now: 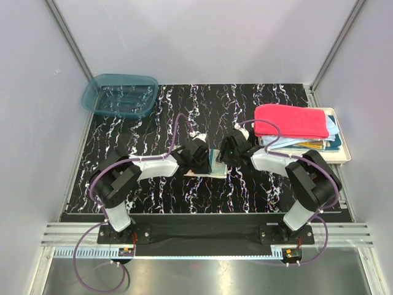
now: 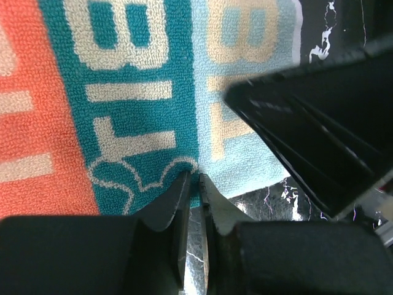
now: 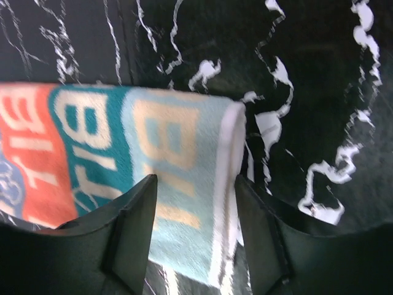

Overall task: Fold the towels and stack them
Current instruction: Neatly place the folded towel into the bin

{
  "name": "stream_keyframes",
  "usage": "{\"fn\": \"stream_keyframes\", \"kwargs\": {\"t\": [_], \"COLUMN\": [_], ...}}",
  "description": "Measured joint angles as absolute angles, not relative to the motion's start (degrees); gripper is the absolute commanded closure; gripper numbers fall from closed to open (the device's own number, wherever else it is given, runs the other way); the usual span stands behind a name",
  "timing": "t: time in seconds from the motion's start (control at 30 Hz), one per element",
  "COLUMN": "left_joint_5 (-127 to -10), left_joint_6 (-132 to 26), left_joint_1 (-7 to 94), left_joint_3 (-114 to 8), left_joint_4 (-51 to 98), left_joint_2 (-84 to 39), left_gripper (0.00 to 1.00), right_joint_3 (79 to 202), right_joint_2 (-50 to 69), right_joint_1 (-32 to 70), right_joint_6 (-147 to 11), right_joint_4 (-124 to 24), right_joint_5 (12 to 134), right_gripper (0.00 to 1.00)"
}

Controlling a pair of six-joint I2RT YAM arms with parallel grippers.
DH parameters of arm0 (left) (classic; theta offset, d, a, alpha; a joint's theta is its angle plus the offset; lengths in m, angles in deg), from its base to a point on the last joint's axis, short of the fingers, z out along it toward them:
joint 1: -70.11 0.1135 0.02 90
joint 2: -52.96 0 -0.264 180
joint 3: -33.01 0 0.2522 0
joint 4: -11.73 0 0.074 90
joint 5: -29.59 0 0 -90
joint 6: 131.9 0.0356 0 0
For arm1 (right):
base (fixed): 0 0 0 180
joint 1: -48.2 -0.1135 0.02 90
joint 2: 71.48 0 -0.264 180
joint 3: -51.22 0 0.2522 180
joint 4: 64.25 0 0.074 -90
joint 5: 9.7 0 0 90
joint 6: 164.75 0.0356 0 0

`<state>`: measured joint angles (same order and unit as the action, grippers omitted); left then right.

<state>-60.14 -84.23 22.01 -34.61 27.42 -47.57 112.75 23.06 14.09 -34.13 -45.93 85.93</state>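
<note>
A fold is being worked on the lettered towel (image 1: 216,165), which is lying flat around the middle of the desk (image 1: 245,198), somewhat nearer the near edge. The left claw (image 2: 193,181) is sitting with its fingers drawn almost together at the towel's near hem; whether any cloth is nipped between them I cannot tell. The right claw (image 3: 195,183) is gaping open, its fingers straddling the rolled, doubled edge at the towel's pale blue end. I judge that the next move is asking the right claw to close on that edge. A red-pink towel (image 1: 291,121) is topping a stack in the cream tray (image 1: 344,150) at the right edge. A teal bin (image 1: 120,95) is standing at the far left corner. The desk is showing black with white veining, and pale walls are enclosing it.
</note>
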Motion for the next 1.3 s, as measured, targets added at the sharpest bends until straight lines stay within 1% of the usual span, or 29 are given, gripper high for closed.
{"fn": "stream_keyframes", "kwargs": {"t": [0.03,0.13,0.17,0.27,0.3,0.37,0.4,0.53,0.7,0.83,1.03,1.17,1.3], "left_joint_5": [-60.1,-59.94,-59.94,-59.94,-59.96,-59.99,-59.96,-59.94,-58.5,-57.47,-56.82,-56.69,-56.71], "left_joint_6": [-84.25,-84.25,-84.25,-84.25,-84.25,-84.25,-84.23,-84.01,-82.33,-79.77,-75.84,-72.99,-70.31], "left_joint_1": [21.92,21.88,21.88,21.86,21.86,21.84,21.79,21.75,21.94,23.87,31.12,32.81,33.77], "left_joint_3": [-34.61,-34.59,-34.59,-34.59,-34.61,-34.64,-34.74,-37.04,-43.29,-47.51,-47.9,-47.75,-46.31], "left_joint_4": [27.4,27.36,27.36,27.33,27.38,27.53,27.81,32.16,39.9,44.47,50.7,54.57,57.1], "left_joint_2": [-47.57,-47.57,-47.57,-47.57,-47.57,-47.55,-47.49,-46.11,-39.2,-30.66,-18.96,-15.9,-14.46], "left_gripper": [0.85,0.84,0.85,0.85,0.85,0.84,0.84,0.83,0.81,0.79,0.77,0.76,0.76], "right_joint_3": [112.77,112.49,112.23,111.88,111.85,111.85,112.03,113.58,118.5,127.2,143.18,152.64,159.5], "right_joint_2": [23.45,24.06,24.06,24.15,24.17,24.17,24.17,24.17,24.17,24.17,24.72,27.19,29.2], "right_joint_1": [14.09,14.09,14.09,14.09,14.09,14.0,13.98,13.43,13.04,13.02,13.0,13.39,15.29], "right_joint_6": [-33.96,-33.15,-32.97,-32.78,-32.82,-32.97,-33.1,-34.39,-38.2,-43.53,-53.65,-61.21,-66.52], "right_joint_4": [-46.98,-49.36,-49.86,-49.84,-49.58,-48.73,-48.18,-44.49,-34.8,-24.64,-14.98,-9.89,-5.06], "right_joint_5": [85.95,86.22,86.41,86.96,86.96,87.05,87.18,88.66,92.25,97.21,106.02,111.35,113.89], "right_gripper": [0.41,0.46,0.54,0.69,0.76,0.84,0.91,0.99,1.0,1.0,1.0,1.0,1.0]}}
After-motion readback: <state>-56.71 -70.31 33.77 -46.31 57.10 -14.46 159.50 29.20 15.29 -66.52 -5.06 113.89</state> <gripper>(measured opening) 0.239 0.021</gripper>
